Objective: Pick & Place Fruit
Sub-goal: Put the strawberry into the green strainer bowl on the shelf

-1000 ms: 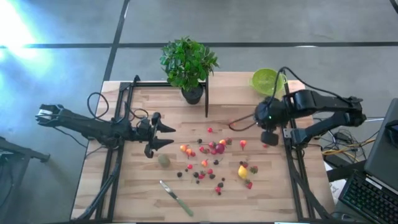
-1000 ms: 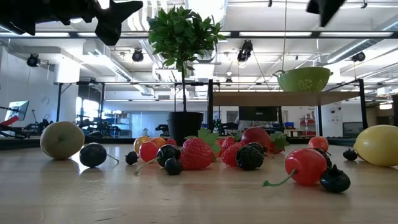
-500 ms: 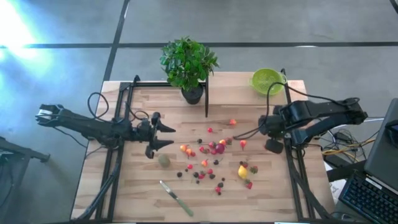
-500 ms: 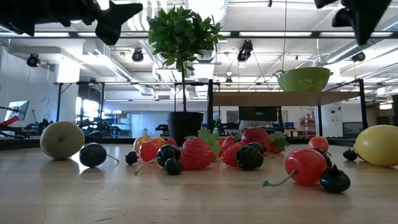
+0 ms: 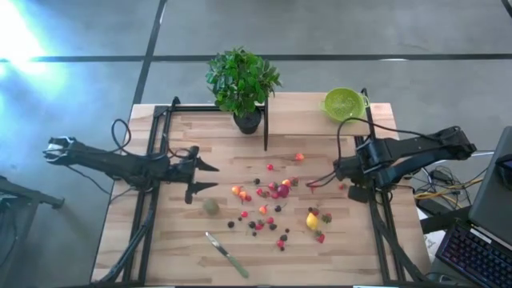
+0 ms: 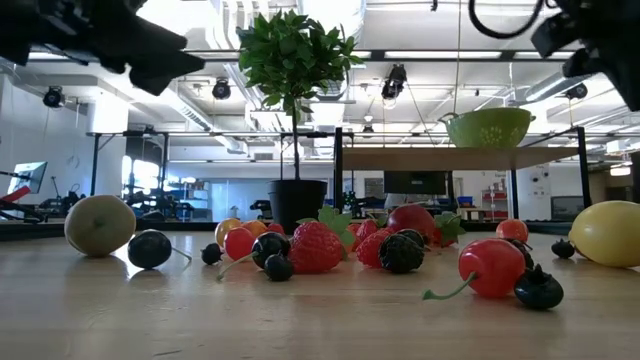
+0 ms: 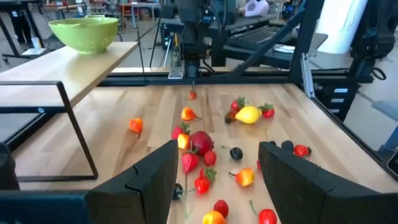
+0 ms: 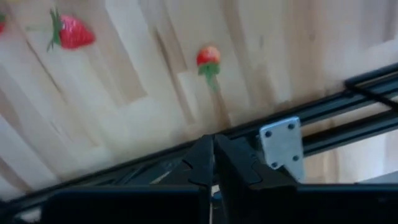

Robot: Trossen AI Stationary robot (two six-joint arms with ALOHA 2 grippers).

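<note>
Overhead, right gripper point(image 8: 213, 163) pinched closed and empty; left gripper point(image 7: 214, 180) spread, empty.

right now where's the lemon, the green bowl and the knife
lemon point(image 5: 311, 220), high view, middle of its yellow body
green bowl point(image 5: 330, 98), high view, on its left rim
knife point(image 5: 235, 263), high view, on its green handle

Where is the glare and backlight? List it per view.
High view: bright glare washes the floor at the picture's top left, off the table. Low view: ceiling lights turn the left gripper into a dark silhouette, while the fruit is well lit.
</note>
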